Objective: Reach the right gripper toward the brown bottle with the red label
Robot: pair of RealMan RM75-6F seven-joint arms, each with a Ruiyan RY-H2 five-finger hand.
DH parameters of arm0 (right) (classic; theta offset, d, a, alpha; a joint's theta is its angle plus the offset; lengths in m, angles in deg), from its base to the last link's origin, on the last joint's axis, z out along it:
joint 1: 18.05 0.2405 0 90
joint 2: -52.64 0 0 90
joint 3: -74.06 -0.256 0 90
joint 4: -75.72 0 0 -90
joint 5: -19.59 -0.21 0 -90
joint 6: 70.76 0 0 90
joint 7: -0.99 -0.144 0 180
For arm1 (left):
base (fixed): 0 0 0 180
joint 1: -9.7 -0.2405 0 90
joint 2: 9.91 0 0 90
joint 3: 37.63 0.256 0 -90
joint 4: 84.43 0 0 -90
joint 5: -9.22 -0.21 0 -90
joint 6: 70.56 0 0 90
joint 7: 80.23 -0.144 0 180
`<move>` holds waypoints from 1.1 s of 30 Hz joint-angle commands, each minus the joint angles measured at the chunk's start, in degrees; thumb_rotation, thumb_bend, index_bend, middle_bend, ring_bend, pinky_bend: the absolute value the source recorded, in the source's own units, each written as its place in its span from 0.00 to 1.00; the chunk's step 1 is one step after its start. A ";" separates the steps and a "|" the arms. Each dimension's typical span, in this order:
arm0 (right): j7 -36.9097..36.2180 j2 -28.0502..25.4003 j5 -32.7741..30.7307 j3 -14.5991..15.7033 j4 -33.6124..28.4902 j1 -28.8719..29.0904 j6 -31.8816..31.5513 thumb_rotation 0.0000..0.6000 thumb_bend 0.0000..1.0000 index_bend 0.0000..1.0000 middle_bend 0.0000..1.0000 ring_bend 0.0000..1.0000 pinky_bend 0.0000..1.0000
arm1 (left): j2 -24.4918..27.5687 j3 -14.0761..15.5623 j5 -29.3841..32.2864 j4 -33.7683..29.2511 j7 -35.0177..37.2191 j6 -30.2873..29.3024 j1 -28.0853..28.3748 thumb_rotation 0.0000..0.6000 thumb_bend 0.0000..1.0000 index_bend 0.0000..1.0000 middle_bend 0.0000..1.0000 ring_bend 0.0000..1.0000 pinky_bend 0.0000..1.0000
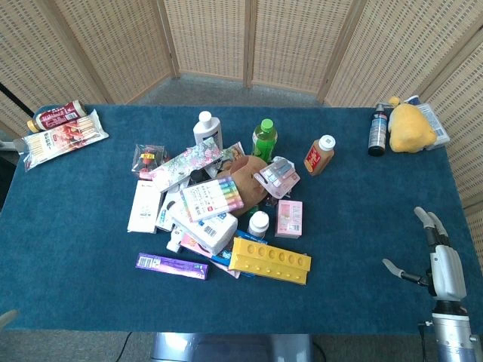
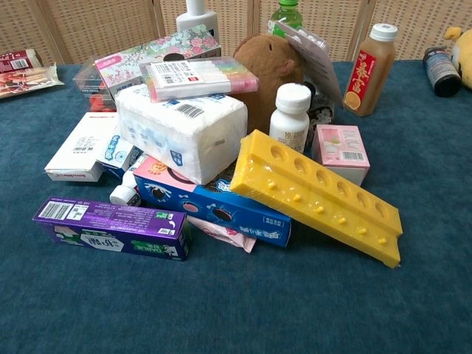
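The brown bottle with the red label [image 1: 319, 154] stands upright with a white cap, right of the central pile; in the chest view the same bottle [image 2: 368, 69] rises at the back right. My right hand [image 1: 435, 256] hovers at the table's front right corner, far from the bottle, fingers spread and nothing in it. It does not show in the chest view. My left hand is out of the chest view, and only its tip shows in the head view.
A pile of goods fills the middle: yellow tray [image 1: 270, 259], purple box [image 1: 171, 265], white pill bottle [image 1: 259, 223], green bottle [image 1: 264, 139], brown plush [image 2: 271, 65]. A dark bottle [image 1: 376, 130] and yellow plush [image 1: 410, 127] sit at the back right. Snack packs [image 1: 63, 134] lie back left.
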 commanded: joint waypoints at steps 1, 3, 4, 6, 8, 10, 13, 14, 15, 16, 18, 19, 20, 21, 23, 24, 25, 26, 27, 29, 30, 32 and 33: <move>1.33 1.97 -2.26 -1.63 1.83 3.23 4.32 1.00 0.00 0.00 0.00 0.00 0.00 | 0.24 -0.08 -0.18 0.07 0.38 -0.88 -0.29 1.00 0.00 0.00 0.00 0.00 0.00; 2.38 3.42 -4.13 -2.96 3.20 5.63 7.51 1.00 0.00 0.00 0.00 0.00 0.00 | 0.32 -0.06 -0.19 0.07 0.67 -1.07 -0.35 1.00 0.00 0.00 0.00 0.00 0.00; 2.91 4.21 -4.97 -3.64 4.09 6.73 8.78 1.00 0.00 0.00 0.00 0.00 0.00 | 0.34 -0.08 -0.10 0.06 0.74 -0.99 -0.30 1.00 0.00 0.00 0.00 0.00 0.00; 4.05 6.45 -7.27 -5.32 6.82 9.44 11.90 1.00 0.00 0.00 0.00 0.00 0.00 | 0.34 -0.20 0.43 0.00 0.78 -0.51 -0.06 1.00 0.00 0.00 0.00 0.00 0.00; 4.63 8.77 -10.02 -6.97 10.02 12.27 15.59 1.00 0.00 0.00 0.00 0.00 0.00 | 0.26 -0.36 1.34 -0.10 0.84 0.33 0.30 1.00 0.00 0.00 0.00 0.00 0.00; 4.86 10.83 -12.17 -8.40 13.23 14.72 18.53 1.00 0.00 0.00 0.00 0.00 0.00 | 0.18 -0.55 2.30 -0.12 0.97 1.13 0.67 1.00 0.00 0.00 0.00 0.00 0.00; 4.90 14.32 -15.38 -10.57 19.24 18.71 23.13 1.00 0.00 0.00 0.00 0.00 0.00 | 0.06 -0.97 4.10 -0.01 1.10 2.33 1.23 1.00 0.00 0.00 0.00 0.00 0.00; 4.63 15.76 -16.64 -11.47 21.79 20.23 24.80 1.00 0.00 0.00 0.00 0.00 0.00 | 0.03 -1.11 4.84 0.04 1.19 2.73 1.38 1.00 0.00 0.00 0.00 0.00 0.00; 4.48 16.80 -17.53 -12.08 23.80 21.40 26.13 1.00 0.00 0.00 0.00 0.00 0.00 | 0.01 -1.22 5.37 0.07 1.32 2.98 1.48 1.00 0.00 0.00 0.00 0.00 0.00; 4.27 17.76 -18.33 -12.61 25.79 22.56 27.57 1.00 0.00 0.00 0.00 0.00 0.00 | 0.01 -1.32 5.84 0.09 1.49 3.14 1.55 1.00 0.00 0.00 0.00 0.00 0.00; 3.68 19.88 -19.95 -13.84 30.49 25.14 30.49 1.00 0.00 0.00 0.00 0.00 0.00 | 0.07 -1.52 6.58 0.16 1.94 3.17 1.58 1.00 0.00 0.00 0.00 0.00 0.00; 3.49 20.82 -20.47 -14.32 32.55 26.21 31.48 1.00 0.00 0.00 0.00 0.00 0.00 | 0.09 -1.60 6.79 0.20 2.04 3.13 1.57 1.00 0.00 0.00 0.00 0.00 0.00; 3.23 21.97 -21.05 -14.90 35.10 27.60 32.75 1.00 0.00 0.00 0.00 0.00 0.00 | 0.10 -1.67 6.99 0.22 2.07 3.09 1.55 1.00 0.00 0.00 0.00 0.00 0.00; 3.05 22.74 -21.44 -15.32 36.81 28.56 33.56 1.00 0.00 0.00 0.00 0.00 0.00 | 0.08 -1.72 7.09 0.21 2.04 3.10 1.53 1.00 0.00 0.00 0.00 0.00 0.00; 2.75 24.38 -22.10 -16.21 40.47 30.72 35.11 1.00 0.00 0.00 0.00 0.00 0.00 | 0.04 -1.78 7.18 0.13 1.94 3.25 1.55 1.00 0.00 0.00 0.00 0.00 0.00; 2.68 25.00 -22.36 -16.50 41.88 31.56 35.77 1.00 0.00 0.00 0.00 0.00 0.00 | 0.01 -1.81 7.22 0.10 1.88 3.39 1.60 1.00 0.00 0.00 0.00 0.00 0.00; 2.60 25.46 -22.61 -16.85 43.08 32.43 36.46 1.00 0.00 0.00 0.00 0.00 0.00 | -0.04 -1.86 7.29 0.08 1.81 3.56 1.67 1.00 0.00 0.00 0.00 0.00 0.00; 2.49 26.06 -22.88 -17.15 44.46 33.36 37.23 1.00 0.00 0.00 0.00 0.00 0.00 | -0.10 -1.94 7.46 0.06 1.69 3.83 1.78 1.00 0.00 0.00 0.00 0.00 0.00; 2.45 26.47 -22.99 -17.31 45.39 34.01 37.70 1.00 0.00 0.00 0.00 0.00 0.00 | -0.15 -1.99 7.62 0.06 1.59 4.08 1.88 1.00 0.00 0.00 0.00 0.00 0.00; 2.32 27.25 -23.08 -17.65 47.26 35.52 38.76 1.00 0.00 0.00 0.00 0.00 0.00 | -0.31 -2.14 8.09 0.05 1.37 4.80 2.16 1.00 0.00 0.00 0.00 0.00 0.00; 2.16 27.50 -23.03 -17.72 47.89 36.12 39.22 1.00 0.00 0.00 0.00 0.00 0.00 | -0.38 -2.21 8.33 0.06 1.29 5.15 2.29 1.00 0.00 0.00 0.00 0.00 0.00; 1.71 28.15 -23.19 -18.16 49.38 37.50 40.20 1.00 0.00 0.00 0.00 0.00 0.00 | -0.50 -2.34 8.86 0.07 1.26 5.93 2.61 1.00 0.00 0.00 0.00 0.00 0.00; 1.48 28.45 -23.31 -18.38 50.07 38.09 40.66 1.00 0.00 0.00 0.00 0.00 0.00 | -0.52 -2.40 9.04 0.06 1.34 6.20 2.72 1.00 0.00 0.00 0.00 0.00 0.00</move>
